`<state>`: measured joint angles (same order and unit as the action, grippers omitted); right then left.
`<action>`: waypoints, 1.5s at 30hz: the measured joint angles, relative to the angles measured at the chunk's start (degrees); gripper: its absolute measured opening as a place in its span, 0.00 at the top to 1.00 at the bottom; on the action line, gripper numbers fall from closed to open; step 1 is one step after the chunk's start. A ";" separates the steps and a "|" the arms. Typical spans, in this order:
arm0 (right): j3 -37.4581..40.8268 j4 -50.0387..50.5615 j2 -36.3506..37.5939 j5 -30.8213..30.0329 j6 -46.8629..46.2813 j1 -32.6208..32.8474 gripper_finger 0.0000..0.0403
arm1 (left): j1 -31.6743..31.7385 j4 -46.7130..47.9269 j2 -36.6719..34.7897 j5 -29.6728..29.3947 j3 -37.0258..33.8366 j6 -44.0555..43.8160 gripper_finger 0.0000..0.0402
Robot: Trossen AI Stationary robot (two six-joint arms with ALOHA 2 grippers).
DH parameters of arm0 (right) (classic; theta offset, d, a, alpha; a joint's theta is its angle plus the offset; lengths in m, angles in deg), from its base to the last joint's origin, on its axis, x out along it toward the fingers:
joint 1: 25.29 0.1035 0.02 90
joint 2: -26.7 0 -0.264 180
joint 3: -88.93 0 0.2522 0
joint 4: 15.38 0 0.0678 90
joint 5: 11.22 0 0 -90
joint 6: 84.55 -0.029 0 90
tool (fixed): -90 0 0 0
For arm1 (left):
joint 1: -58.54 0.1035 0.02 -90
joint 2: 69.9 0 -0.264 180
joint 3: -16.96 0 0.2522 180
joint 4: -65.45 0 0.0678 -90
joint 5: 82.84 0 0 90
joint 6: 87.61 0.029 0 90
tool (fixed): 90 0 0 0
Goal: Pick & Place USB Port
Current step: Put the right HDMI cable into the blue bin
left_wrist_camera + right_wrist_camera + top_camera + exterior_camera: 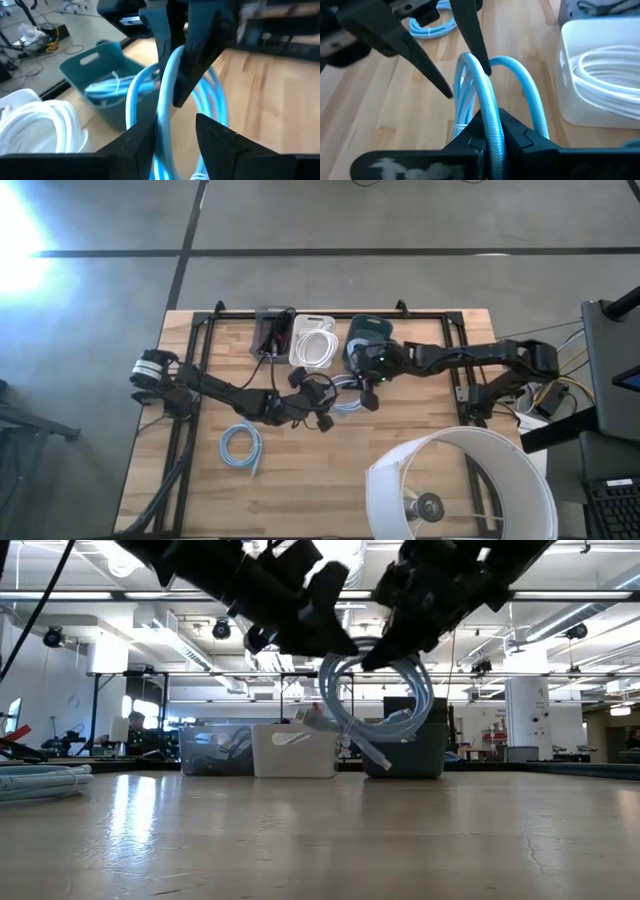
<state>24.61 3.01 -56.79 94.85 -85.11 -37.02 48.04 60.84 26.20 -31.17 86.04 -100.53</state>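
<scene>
A light-blue USB cable coil [385,710] hangs over the middle of the table, between my two grippers. My right gripper [492,132] is shut on it; in the high view this gripper [368,392] is just in front of the teal bin [368,332]. My left gripper [175,135] reaches in from the left and is open, with one finger on each side of the coil's strands [164,115]. A second blue coil [241,448] lies flat on the table at the near left. My right gripper pinches one strand at the top of the coil's loop [489,107] between its two fingers, which lie across the strand. It comes slanting down from the table's right side. The coil hangs below the fingers, clear of the tabletop [380,755]. My left gripper's fingers [142,140] stand close beside the strands; I cannot tell whether they touch.
Three bins stand in a row at the far edge: a dark one [272,330], a white one [313,340] holding white cables, and the teal one holding blue cable [107,87]. A white lampshade [460,485] covers the near right corner.
</scene>
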 joint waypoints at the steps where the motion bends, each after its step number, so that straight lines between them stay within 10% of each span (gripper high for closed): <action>1: 0.68 0.02 1.21 0.02 0.67 -0.21 0.95 | -0.19 -0.08 -0.06 -0.04 0.60 -0.29 0.65; 21: 15.31 -0.71 31.82 -14.34 -3.84 -3.34 0.95 | -1.62 3.97 -0.92 -0.07 3.51 2.17 0.68; 29: 21.27 -6.65 40.10 -33.28 -1.93 -3.37 0.95 | -1.60 3.91 -0.92 -0.26 3.51 2.13 0.68; 38: 31.19 -20.55 41.55 -54.60 0.59 -3.36 0.95 | -1.56 3.92 -0.91 -0.33 3.49 2.18 0.68; 45: 35.74 -33.37 35.82 -54.69 2.31 -3.56 0.95 | -1.23 3.87 -0.90 -0.37 3.49 2.21 0.68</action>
<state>60.35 -30.36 -20.97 40.16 -82.79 -40.58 46.81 64.70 25.30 -31.54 89.53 -98.32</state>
